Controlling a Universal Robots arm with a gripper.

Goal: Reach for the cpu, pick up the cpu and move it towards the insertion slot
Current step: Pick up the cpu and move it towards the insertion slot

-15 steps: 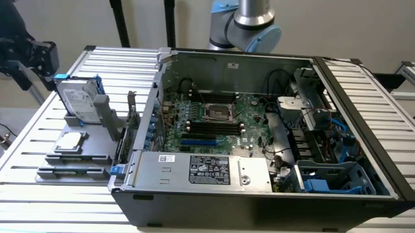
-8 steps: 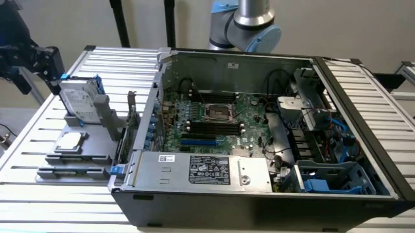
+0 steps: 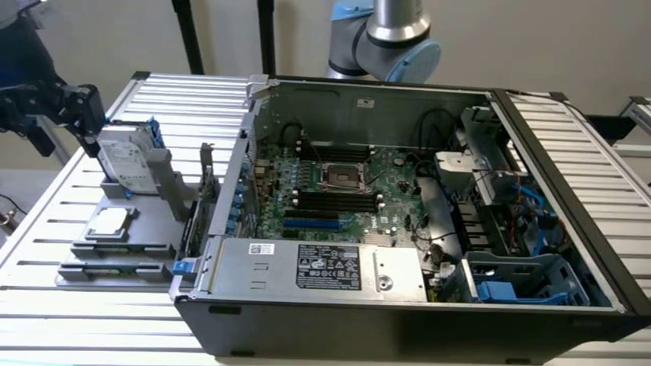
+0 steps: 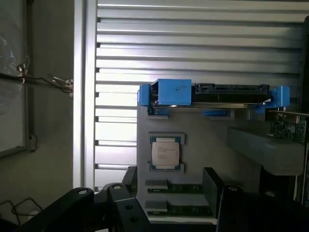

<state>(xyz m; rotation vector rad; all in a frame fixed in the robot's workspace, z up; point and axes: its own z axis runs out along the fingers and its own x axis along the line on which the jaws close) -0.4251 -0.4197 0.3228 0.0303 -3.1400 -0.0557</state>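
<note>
The cpu [image 3: 110, 221] is a small silvery square chip lying flat in a grey holder [image 3: 152, 200] on the slatted table, at the exterior view's left. My gripper [image 3: 79, 114] hangs above and behind that holder, apart from the chip. In the wrist view the cpu [image 4: 165, 153] sits in its recess, with my black fingers [image 4: 120, 198] spread wide in the foreground and nothing between them; the gripper [image 4: 169, 203] is open. The insertion slot [image 3: 341, 177], a square metal-framed socket, sits on the motherboard inside the open computer case [image 3: 407, 309].
A silver hard drive with blue clips [image 4: 212, 94] stands upright in the holder behind the chip [image 3: 127, 160]. Two memory sticks [image 4: 178, 188] lie in front of the chip. A green expansion card [image 4: 289, 129] stands between the holder and the case wall.
</note>
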